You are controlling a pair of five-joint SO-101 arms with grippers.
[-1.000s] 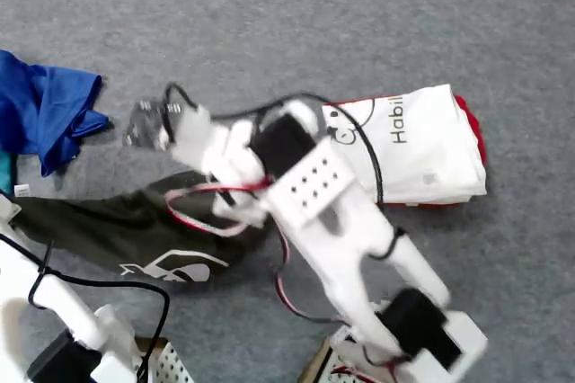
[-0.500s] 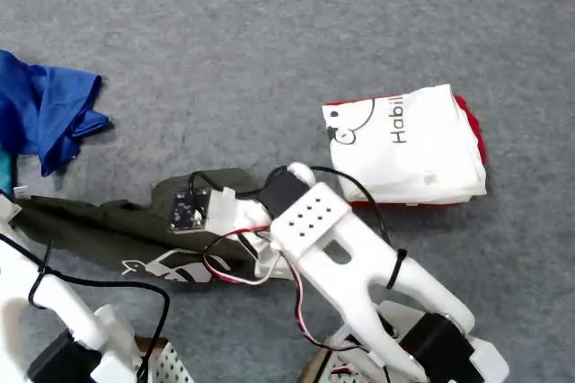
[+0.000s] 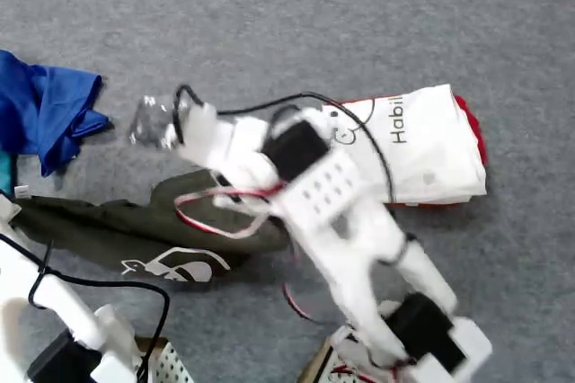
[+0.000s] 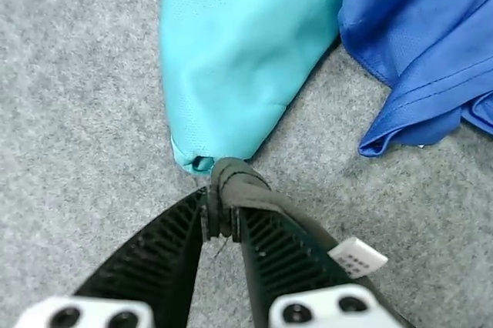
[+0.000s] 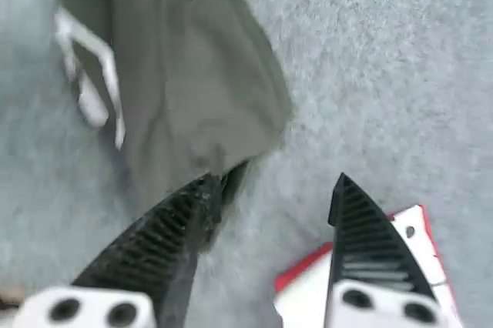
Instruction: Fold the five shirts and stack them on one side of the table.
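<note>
A dark olive shirt [image 3: 135, 230] lies crumpled along the table's front left, and my left gripper [image 4: 222, 216] is shut on one bunched corner [image 4: 235, 183] of it, beside a teal shirt [image 4: 246, 58] and a blue shirt [image 4: 416, 43]. The blue shirt [image 3: 45, 109] is heaped at the far left. A folded white shirt [image 3: 413, 145] rests on a red one [image 3: 471, 127] at the right. My right gripper [image 5: 273, 212] hangs open above the olive shirt's [image 5: 177, 89] other end, with nothing between its fingers. It appears raised and blurred [image 3: 151, 122] over the table's middle.
The left arm [image 3: 72, 325] stands at the front left corner, with black cable looped over it. A corner of the red and white stack [image 5: 362, 282] lies close under my right gripper. Bare grey tabletop [image 3: 296, 41] stretches across the back.
Half a second ago the right arm was above the olive shirt's right end. It has since moved back a little, open. The left arm has not moved.
</note>
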